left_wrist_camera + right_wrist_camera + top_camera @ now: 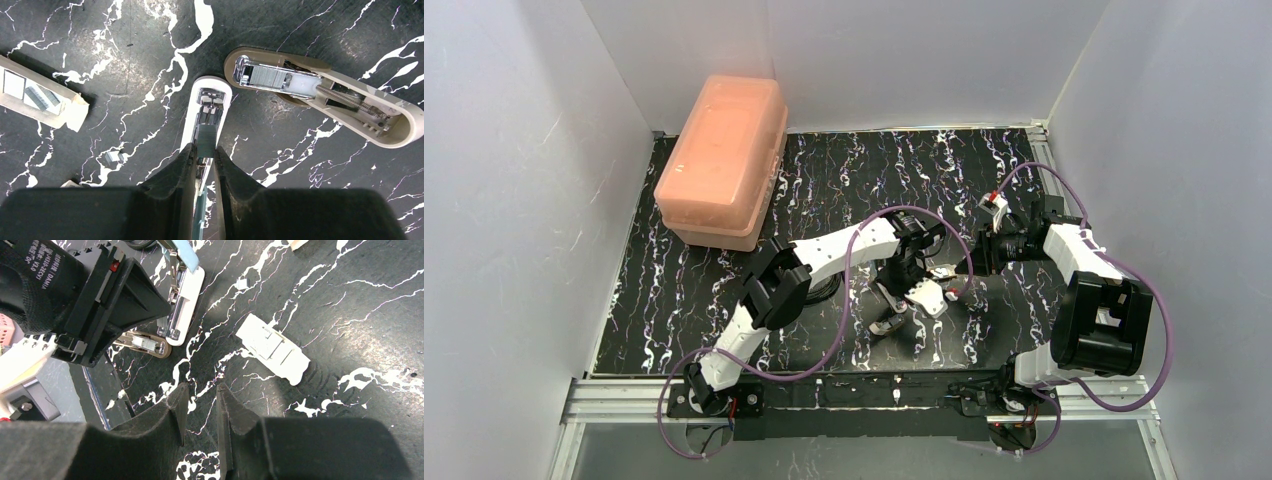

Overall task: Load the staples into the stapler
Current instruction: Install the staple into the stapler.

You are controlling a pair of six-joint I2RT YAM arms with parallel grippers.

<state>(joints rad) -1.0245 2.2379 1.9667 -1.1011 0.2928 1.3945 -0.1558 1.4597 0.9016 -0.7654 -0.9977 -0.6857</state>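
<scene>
while above the stapler (209, 102) | left end effector (204, 151) clamped on staples (206, 141) | right end effector (201, 389) slightly apart, empty

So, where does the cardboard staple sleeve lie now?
In the left wrist view the cardboard sleeve lies flat on the table at the picture's left edge, to the left of the stapler at the left gripper.

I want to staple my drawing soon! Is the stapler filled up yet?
Nearly. Done: the stapler lies open. In hand: the left gripper pinches a strip of staples over the stapler's metal channel. The right gripper hangs empty. Left: seating the strip and closing the blue lid.
</scene>
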